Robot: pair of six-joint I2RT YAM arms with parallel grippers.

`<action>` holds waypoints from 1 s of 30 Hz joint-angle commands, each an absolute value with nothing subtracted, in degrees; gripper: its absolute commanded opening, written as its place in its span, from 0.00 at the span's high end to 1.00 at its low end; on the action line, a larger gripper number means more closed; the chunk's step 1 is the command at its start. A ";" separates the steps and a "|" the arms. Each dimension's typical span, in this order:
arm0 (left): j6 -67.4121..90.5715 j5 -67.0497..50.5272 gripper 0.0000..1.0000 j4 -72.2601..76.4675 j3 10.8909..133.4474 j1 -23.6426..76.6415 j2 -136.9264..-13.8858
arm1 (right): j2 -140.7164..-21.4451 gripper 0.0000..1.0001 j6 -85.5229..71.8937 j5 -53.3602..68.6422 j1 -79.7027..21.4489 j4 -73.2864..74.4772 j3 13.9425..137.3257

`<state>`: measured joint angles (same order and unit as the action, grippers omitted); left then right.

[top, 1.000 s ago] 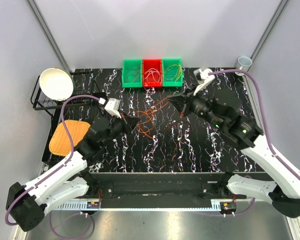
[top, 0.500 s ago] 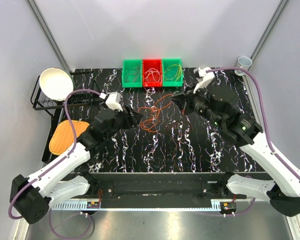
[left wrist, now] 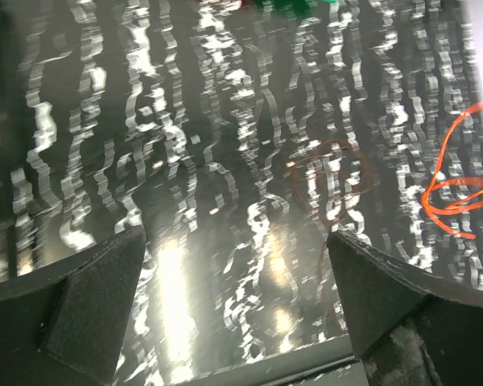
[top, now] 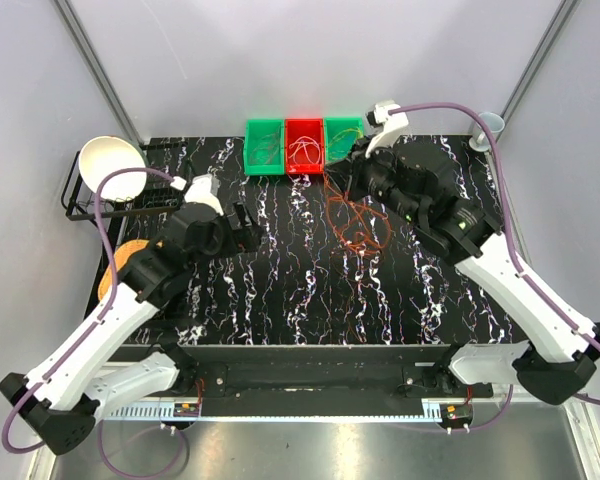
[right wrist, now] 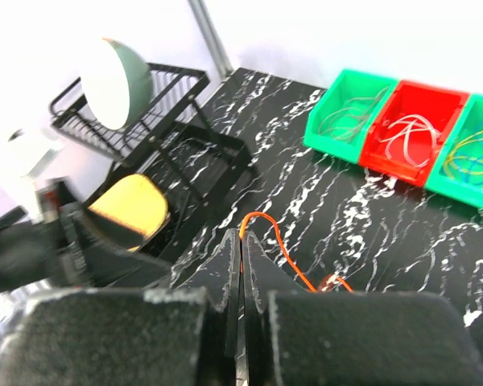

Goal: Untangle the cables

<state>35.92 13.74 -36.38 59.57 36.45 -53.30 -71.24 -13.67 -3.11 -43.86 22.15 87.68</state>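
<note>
1. At the far left edge of the black, white-veined marble-pattern tabletop stands a black wire rack. A white round bowl leans in it.
2. Just nearer than the rack lies a flat yellow-orange woven pad, partly covered by the left arm.
3. The left tool is over bare tabletop left of centre. Its wrist view shows the tool spread wide with nothing between the black fingers.
4. In that same view a bright strand of the orange cables lies off to the right, well apart from the fingers. A fainter dark loop nearer the middle may be another wire, but the blur keeps us from being sure.
5. Along the far edge sit three small plastic bins side by side. The left green bin holds pale greenish wires, the red bin holds white ones, and the right green bin holds yellow and blue ones.
6. Right of centre, the loose tangle of thin orange cables hangs from the right tool above the tabletop, near the bins and in front of them.
7. The right tool is at the tangle's far end, just before the right green bin. Its wrist view shows the tool closed tight, with an orange strand pinched at the tips and looping away beyond them.
8. A pale cup stands at the far right corner.
</note>
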 commanded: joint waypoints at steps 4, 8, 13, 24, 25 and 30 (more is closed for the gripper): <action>39.72 26.00 0.01 -50.98 62.59 36.21 -46.95 | -77.94 1.00 -10.98 -5.46 -41.05 20.92 96.22; 32.01 20.06 0.01 -46.94 56.88 36.12 -39.57 | -82.78 1.00 -11.25 -4.13 -40.43 21.53 101.42; 28.74 16.17 0.01 -41.05 50.90 36.21 -28.49 | -89.73 1.00 -10.99 -2.56 -39.20 22.15 109.14; 31.54 31.99 0.01 -56.17 57.31 36.21 -34.37 | -103.61 1.00 -10.90 -0.18 -33.32 25.66 124.09; 31.29 29.99 0.01 -54.94 56.52 36.21 -33.84 | -104.49 1.00 -10.72 -0.18 -32.96 25.93 126.28; 26.99 28.30 0.01 -51.15 53.35 36.21 -31.91 | -111.69 1.00 -9.41 -0.79 -31.56 27.77 134.02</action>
<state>29.67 27.03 -54.00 53.80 36.27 -33.28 -107.77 -11.22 -0.80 -32.51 26.98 127.09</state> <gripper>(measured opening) 0.987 0.011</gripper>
